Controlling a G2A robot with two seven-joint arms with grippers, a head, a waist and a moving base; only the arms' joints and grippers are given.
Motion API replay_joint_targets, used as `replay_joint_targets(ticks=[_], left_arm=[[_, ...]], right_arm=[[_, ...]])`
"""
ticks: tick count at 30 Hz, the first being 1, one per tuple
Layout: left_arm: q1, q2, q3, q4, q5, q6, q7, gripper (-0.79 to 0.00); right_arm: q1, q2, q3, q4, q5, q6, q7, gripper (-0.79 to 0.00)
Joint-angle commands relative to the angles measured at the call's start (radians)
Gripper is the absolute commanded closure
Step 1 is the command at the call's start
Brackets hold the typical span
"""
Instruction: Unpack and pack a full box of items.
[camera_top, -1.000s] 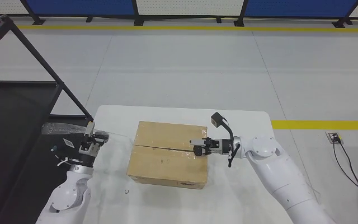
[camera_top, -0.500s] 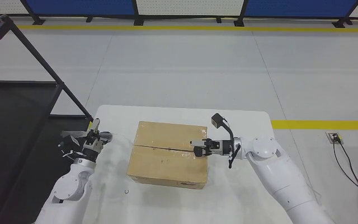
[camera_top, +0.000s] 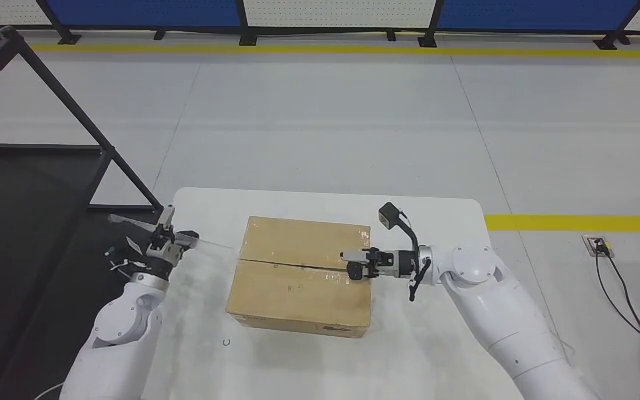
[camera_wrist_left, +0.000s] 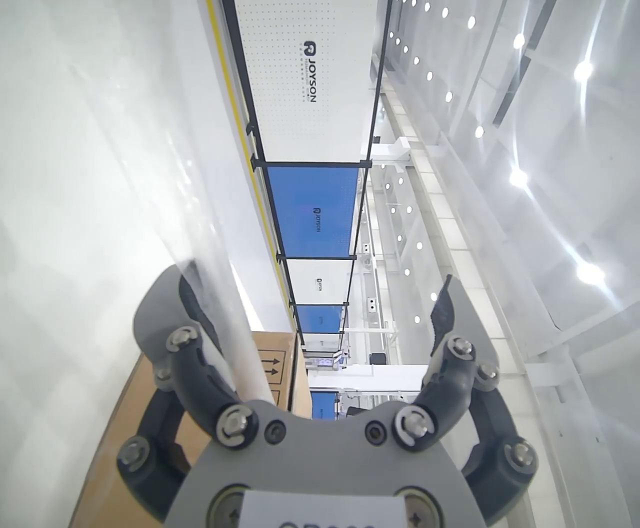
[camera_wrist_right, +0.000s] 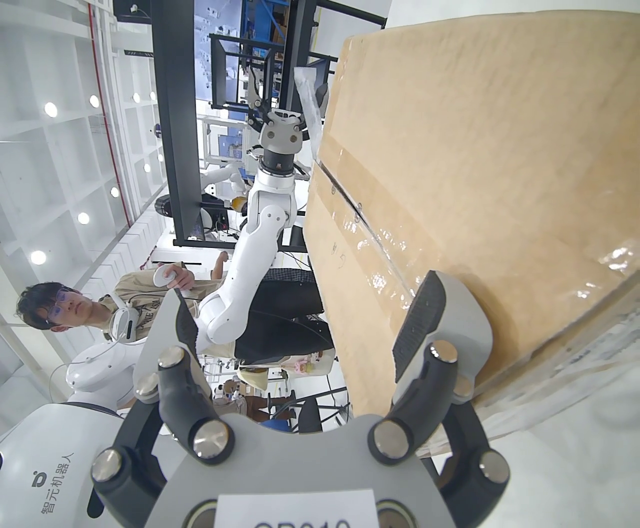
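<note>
A closed cardboard box (camera_top: 300, 275) sits mid-table, a taped seam running along its top. My right gripper (camera_top: 350, 265) is open at the seam's right end. One of its fingertips (camera_wrist_right: 425, 320) rests on the box top (camera_wrist_right: 475, 175). My left gripper (camera_top: 165, 240) hovers left of the box, open. A clear strip of tape (camera_wrist_left: 215, 300) clings along one of its fingers and stretches toward the box (camera_wrist_left: 270, 360). The same strip (camera_top: 215, 241) appears in the top view. The right wrist view shows the left gripper (camera_wrist_right: 282, 132) far off beyond the box.
The white table (camera_top: 430, 215) has free room right of the box and along its front. A small ring (camera_top: 227, 345) lies near the front left. A black frame and a dark platform (camera_top: 50, 220) stand just left of the table.
My left gripper has shifted slightly toward the far side and turned at the wrist. The loose tape strip has swung with it and now stretches toward the box. The right arm has stayed put.
</note>
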Motion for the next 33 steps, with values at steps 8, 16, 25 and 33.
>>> replay_joint_targets(ticks=[8,16,25,33], left_arm=[[-0.005,-0.001,-0.023,0.001,-0.028,-0.091,-0.065,-0.785],[0.026,-0.002,-0.040,-0.054,-0.050,-0.198,-0.122,-0.785],[0.072,0.001,-0.066,-0.165,0.000,-0.252,-0.113,-0.785],[0.143,0.002,-0.073,-0.318,0.119,-0.261,-0.061,-0.785]], right_arm=[[0.007,-0.002,-0.005,0.000,-0.001,0.005,0.000,-0.785],[0.014,-0.005,-0.009,0.015,0.002,0.005,-0.003,-0.785],[0.021,-0.009,-0.007,0.029,0.006,0.004,-0.031,-0.785],[0.021,-0.009,0.002,0.031,0.013,0.007,-0.045,-0.785]])
